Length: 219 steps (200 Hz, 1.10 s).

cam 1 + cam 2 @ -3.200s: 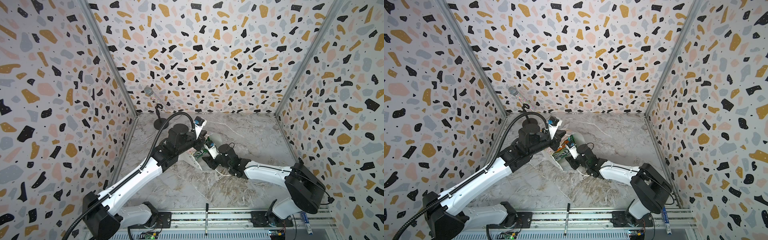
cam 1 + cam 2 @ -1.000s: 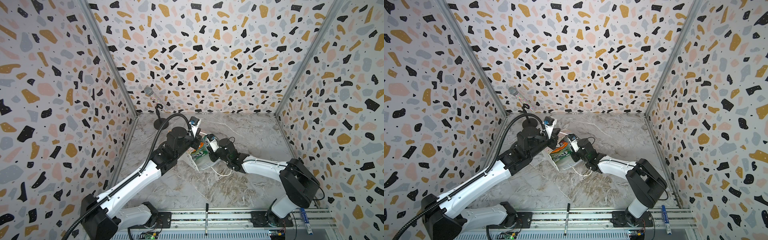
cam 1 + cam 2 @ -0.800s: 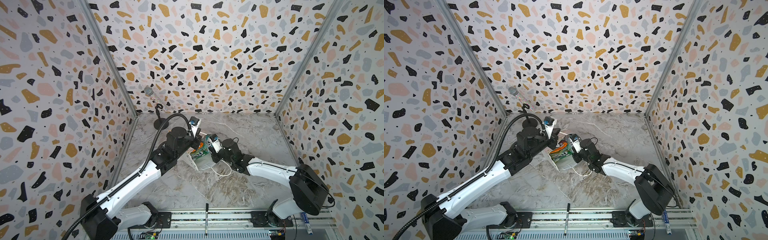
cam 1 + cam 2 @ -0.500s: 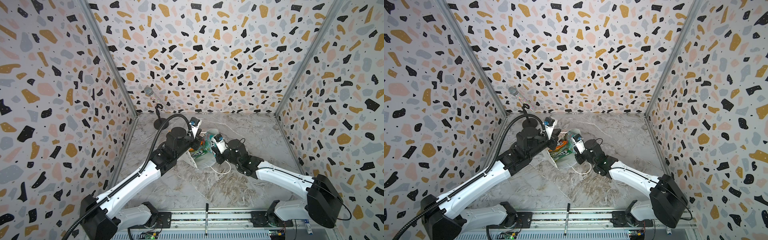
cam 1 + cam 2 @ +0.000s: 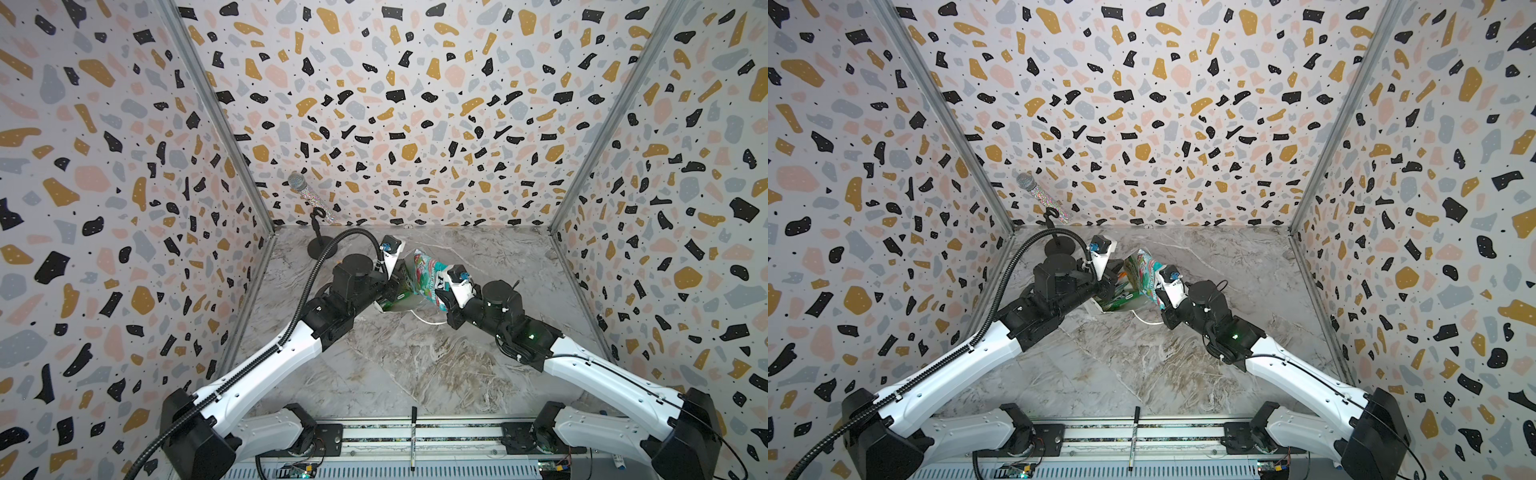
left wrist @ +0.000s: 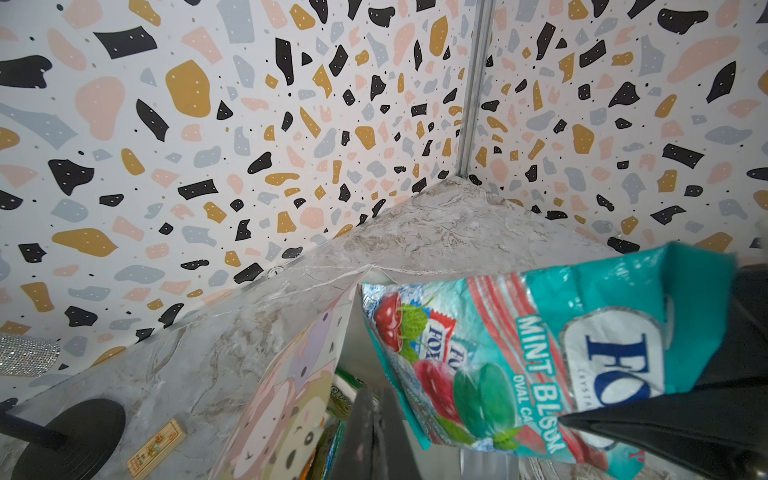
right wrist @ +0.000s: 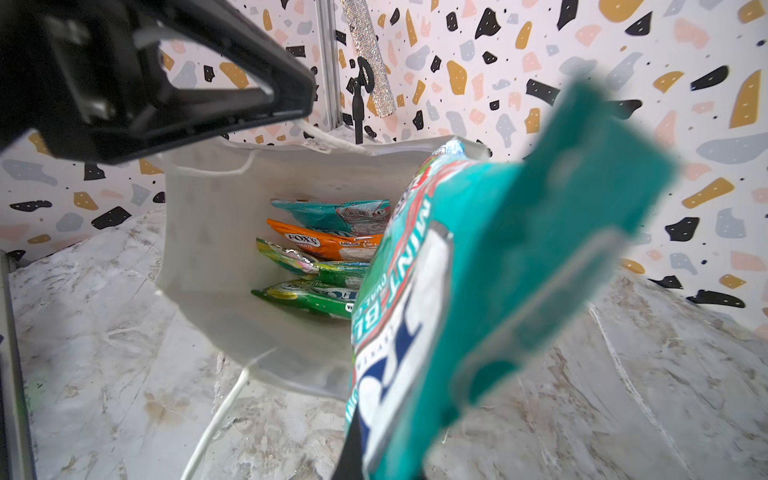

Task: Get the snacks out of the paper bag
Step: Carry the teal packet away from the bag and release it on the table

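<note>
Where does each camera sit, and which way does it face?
Both top views: high at the front, looking down on the marble table; left arm and right arm show whole.
Left wrist: on the left arm, facing the back right corner over the paper bag; the shut left end effector shows.
Right wrist: on the right arm, facing into the bag toward the microphone; the right end effector hides behind the teal packet.
Shared: both wrist views show the teal packet.
</note>
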{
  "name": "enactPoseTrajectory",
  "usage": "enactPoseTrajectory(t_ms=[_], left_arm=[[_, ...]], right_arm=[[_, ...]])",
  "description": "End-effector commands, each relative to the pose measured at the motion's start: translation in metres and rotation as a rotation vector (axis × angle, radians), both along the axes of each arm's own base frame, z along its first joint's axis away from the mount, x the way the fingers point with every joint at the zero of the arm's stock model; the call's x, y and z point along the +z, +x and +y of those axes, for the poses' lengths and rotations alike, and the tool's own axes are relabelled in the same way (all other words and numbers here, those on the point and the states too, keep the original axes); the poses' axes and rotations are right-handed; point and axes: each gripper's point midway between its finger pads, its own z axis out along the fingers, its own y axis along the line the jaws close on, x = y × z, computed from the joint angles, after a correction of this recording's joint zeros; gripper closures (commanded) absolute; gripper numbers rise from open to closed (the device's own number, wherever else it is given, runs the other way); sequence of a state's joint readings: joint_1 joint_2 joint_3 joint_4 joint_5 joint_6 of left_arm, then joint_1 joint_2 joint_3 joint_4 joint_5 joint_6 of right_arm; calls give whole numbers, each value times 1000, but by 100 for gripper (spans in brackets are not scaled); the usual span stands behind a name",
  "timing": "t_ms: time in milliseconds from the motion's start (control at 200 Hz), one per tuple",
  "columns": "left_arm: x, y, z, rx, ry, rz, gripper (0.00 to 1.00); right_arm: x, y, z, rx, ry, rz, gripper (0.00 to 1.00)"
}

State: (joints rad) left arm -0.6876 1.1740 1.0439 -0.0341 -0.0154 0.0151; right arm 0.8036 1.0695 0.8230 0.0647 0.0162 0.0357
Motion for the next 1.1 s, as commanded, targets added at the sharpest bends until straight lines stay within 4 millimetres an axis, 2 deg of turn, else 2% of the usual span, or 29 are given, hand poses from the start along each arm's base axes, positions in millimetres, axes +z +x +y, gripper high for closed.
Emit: enactPoseTrajectory(t_ms=[0, 240, 320, 405, 711, 866, 1091], left_arm=[[15, -4, -8, -40, -17, -35, 100], [19, -14, -15, -94, -20, -48, 100], [20, -18, -17, -114, -21, -55, 100], [21, -23, -21, -141, -23, -62, 100], [25, -27, -22, -154, -29, -71, 100], [25, -27, -24, -160, -38, -63, 100], [26, -30, -27, -172, -47, -60, 100]], right_arm=[[53, -4, -12, -30, 71, -107, 100], [90, -3, -48, -174, 138, -206, 100], [94, 2, -63, -255, 145, -219, 100], [89, 11, -77, -318, 137, -201, 100], [30, 55, -113, -403, 101, -9, 100], [-7, 84, -119, -348, 121, 114, 100], [-43, 121, -118, -271, 173, 238, 100]])
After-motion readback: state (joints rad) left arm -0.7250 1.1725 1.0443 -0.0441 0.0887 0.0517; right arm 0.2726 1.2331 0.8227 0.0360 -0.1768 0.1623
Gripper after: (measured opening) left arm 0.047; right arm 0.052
